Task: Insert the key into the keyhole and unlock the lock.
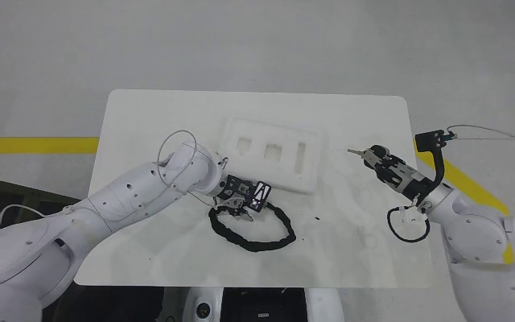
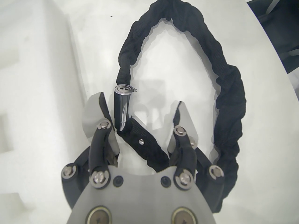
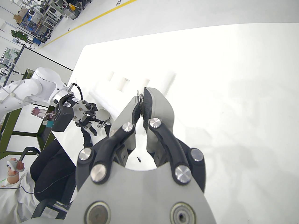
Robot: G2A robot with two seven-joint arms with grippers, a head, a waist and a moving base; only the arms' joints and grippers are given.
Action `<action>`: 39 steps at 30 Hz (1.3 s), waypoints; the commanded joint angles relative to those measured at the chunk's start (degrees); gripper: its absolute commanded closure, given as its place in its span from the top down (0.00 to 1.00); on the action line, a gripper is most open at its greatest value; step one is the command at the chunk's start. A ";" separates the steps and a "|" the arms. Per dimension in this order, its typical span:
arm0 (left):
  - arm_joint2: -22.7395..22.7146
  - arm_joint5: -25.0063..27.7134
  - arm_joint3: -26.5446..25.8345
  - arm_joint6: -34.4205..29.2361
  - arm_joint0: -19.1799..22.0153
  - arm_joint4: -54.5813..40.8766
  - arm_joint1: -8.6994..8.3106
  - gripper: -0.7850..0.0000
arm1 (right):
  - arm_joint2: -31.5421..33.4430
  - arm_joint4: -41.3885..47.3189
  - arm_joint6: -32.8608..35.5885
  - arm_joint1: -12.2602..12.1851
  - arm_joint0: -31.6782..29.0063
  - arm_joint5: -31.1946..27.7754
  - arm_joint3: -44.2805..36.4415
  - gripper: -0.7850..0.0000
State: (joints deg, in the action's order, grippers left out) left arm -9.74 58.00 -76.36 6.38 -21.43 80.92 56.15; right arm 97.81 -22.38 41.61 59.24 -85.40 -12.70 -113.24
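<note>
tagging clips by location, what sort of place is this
Probably a robotics lab or factory-style hall: a pale floor marked with a yellow line, shelving racks loaded with gear at the far side, and a white work table.

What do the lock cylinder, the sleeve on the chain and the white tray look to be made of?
Lock cylinder: metal by the look, with a dark glossy barrel and a bright chrome-like face around the keyhole.
Sleeve: black woven fabric, matte, bunched into wrinkles along the loop.
Tray: probably white foam, a soft-edged matte block with cut recesses; rigid plastic cannot be ruled out.
</note>
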 commanded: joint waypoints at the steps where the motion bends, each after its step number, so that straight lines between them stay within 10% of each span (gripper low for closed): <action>1: 0.00 0.00 0.39 0.44 0.08 -0.08 0.04 0.49 | 0.00 0.00 0.00 0.00 0.00 0.00 0.00 0.00; 16: 0.00 0.00 3.86 1.57 -0.40 -4.04 0.62 0.31 | 0.00 0.00 0.00 0.00 0.00 0.00 0.00 0.00; 20: 0.00 0.00 4.66 1.96 -0.52 -5.81 0.82 0.00 | 0.00 0.00 0.00 0.00 0.00 0.00 0.00 0.00; 39: -3.82 -2.95 5.26 15.79 -1.86 -5.29 -1.29 0.00 | -6.63 3.58 2.42 0.26 1.94 -1.64 1.25 0.00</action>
State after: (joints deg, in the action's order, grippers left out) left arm -13.05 55.92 -70.86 21.39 -22.82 74.89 55.08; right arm 92.45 -19.03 43.23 59.48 -84.19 -14.32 -112.37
